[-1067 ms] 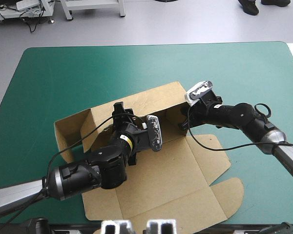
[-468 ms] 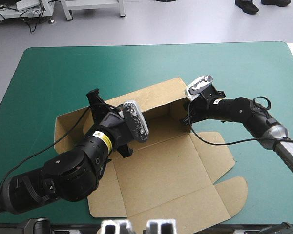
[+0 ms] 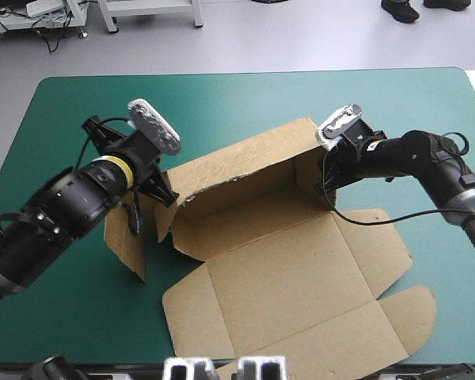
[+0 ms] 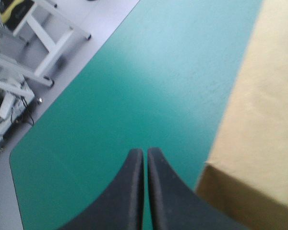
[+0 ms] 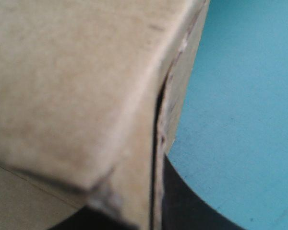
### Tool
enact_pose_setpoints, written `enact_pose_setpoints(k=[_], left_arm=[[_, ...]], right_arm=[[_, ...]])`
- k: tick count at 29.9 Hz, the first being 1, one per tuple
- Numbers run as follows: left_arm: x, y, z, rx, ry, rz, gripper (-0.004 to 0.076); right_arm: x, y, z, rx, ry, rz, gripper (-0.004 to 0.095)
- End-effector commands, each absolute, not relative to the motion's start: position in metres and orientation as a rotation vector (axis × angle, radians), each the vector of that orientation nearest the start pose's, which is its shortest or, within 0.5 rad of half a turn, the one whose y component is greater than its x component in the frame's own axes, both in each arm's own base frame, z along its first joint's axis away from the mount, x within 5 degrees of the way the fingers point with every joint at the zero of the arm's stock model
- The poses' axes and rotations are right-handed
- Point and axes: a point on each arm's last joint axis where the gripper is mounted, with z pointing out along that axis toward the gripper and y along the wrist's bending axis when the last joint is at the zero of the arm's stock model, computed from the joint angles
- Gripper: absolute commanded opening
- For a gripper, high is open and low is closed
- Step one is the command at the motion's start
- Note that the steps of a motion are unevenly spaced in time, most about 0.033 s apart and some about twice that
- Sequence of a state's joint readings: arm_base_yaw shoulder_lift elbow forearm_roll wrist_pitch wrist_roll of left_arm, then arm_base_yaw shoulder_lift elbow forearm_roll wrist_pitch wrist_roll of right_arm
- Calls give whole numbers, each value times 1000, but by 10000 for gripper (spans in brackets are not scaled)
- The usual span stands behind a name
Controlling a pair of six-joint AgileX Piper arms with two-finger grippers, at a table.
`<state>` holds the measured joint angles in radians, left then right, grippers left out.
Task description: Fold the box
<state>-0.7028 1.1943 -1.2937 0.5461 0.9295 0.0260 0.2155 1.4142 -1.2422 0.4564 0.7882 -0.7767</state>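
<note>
The brown box (image 3: 301,277) lies mid-table with its long back wall (image 3: 245,162) raised and its lid flat toward the front edge. My right gripper (image 3: 330,176) is at the box's right end wall, shut on the box. In the right wrist view the board (image 5: 86,86) fills the space between its fingers (image 5: 182,201). My left gripper (image 4: 145,154) is shut and holds nothing. It hovers over the teal-green cover just off the box's left end, with a box corner (image 4: 249,120) beside it. In the high view its fingertips are hidden under the left wrist (image 3: 134,162).
A loose end flap (image 3: 131,237) stands up at the box's left, under my left arm. The flat lid and its tuck flap (image 3: 396,317) reach close to the table's front edge. Teal-green cover (image 3: 245,103) runs from the box to the far edge.
My left gripper has pulled out of the box, gone left and far, and shut. The box has slid and turned to the right with my right gripper still on its end wall.
</note>
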Motion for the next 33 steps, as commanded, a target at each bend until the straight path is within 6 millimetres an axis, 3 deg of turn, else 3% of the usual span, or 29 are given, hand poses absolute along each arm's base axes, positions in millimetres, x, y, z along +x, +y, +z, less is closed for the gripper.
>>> enact_pose_setpoints(k=[1, 6, 13, 19, 28, 30, 33], left_arm=[[215, -93, 437, 791, 1975, 236, 13], [224, -60, 434, 695, 2062, 146, 12], [234, -20, 431, 507, 2110, -54, 12], [234, 0, 430, 412, 2132, -88, 12], [231, -4, 427, 441, 2158, -145, 12], [231, -4, 427, 441, 2158, -145, 12], [231, -4, 427, 441, 2158, -145, 11]], right_arm=[[280, 85, 386, -882, 2113, 186, -23], [273, 75, 394, -914, 2261, 100, -24], [279, 76, 373, -997, 2494, 156, -24], [319, 85, 345, -983, 2584, 188, -24], [385, 105, 343, -953, 2529, 277, -8], [392, 107, 343, -966, 2509, 269, 66], [396, 108, 350, -963, 2479, 266, 299]])
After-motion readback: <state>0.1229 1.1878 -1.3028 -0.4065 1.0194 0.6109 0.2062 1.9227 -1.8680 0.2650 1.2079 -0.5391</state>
